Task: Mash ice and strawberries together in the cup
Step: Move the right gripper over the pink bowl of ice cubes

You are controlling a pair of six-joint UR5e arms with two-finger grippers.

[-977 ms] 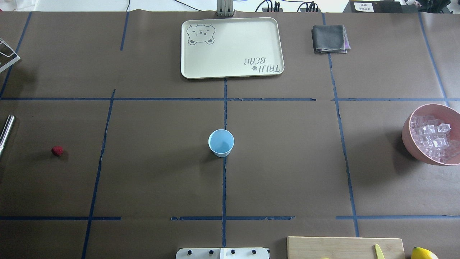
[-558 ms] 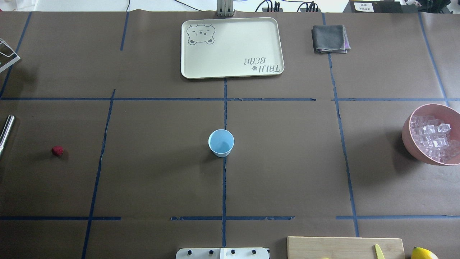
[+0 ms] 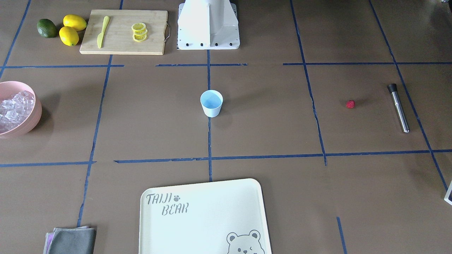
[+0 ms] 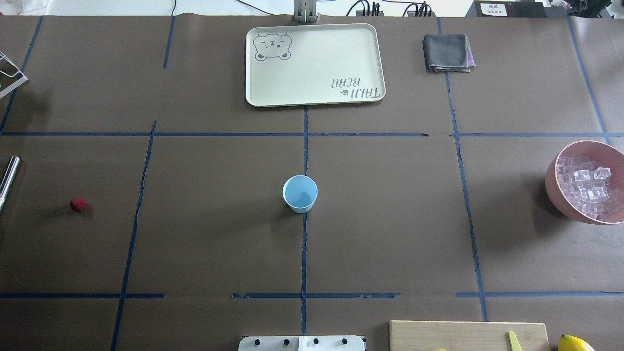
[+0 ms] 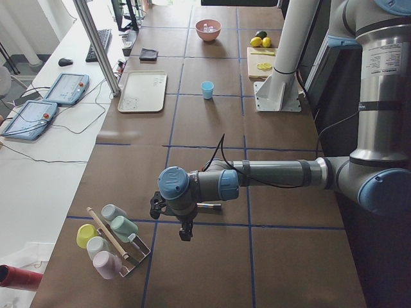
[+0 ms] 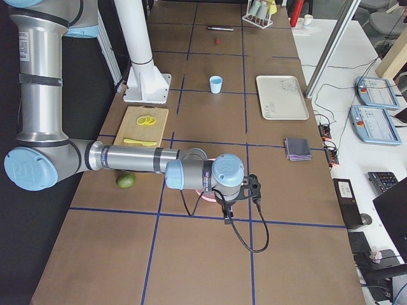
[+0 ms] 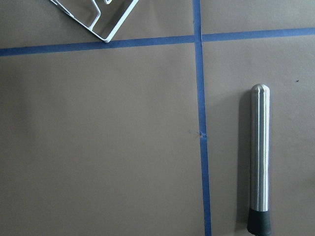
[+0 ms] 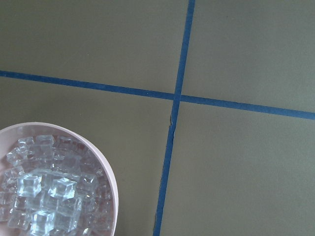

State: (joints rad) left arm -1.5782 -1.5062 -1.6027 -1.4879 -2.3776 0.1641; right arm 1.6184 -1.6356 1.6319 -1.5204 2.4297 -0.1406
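The pale blue cup (image 4: 300, 193) stands upright mid-table, also in the front view (image 3: 211, 103). I see nothing in it. One small red strawberry (image 4: 77, 204) lies on the table far to the left, near a steel muddler (image 3: 399, 107). Ice cubes (image 4: 587, 190) fill the pink bowl (image 4: 553, 187) at the right edge. My left gripper (image 5: 185, 232) hangs above the muddler (image 7: 259, 157). My right gripper (image 6: 227, 219) hangs beside the bowl of ice (image 8: 44, 191). Both show only in the side views, so I cannot tell if they are open or shut.
A cream tray (image 4: 314, 63) and a folded grey cloth (image 4: 447, 52) lie at the far side. A cutting board (image 3: 123, 42) with lemon slices and a yellow knife, lemons and an avocado sit by the robot base (image 3: 208, 24). A wire cup rack (image 5: 109, 240) stands past the left gripper.
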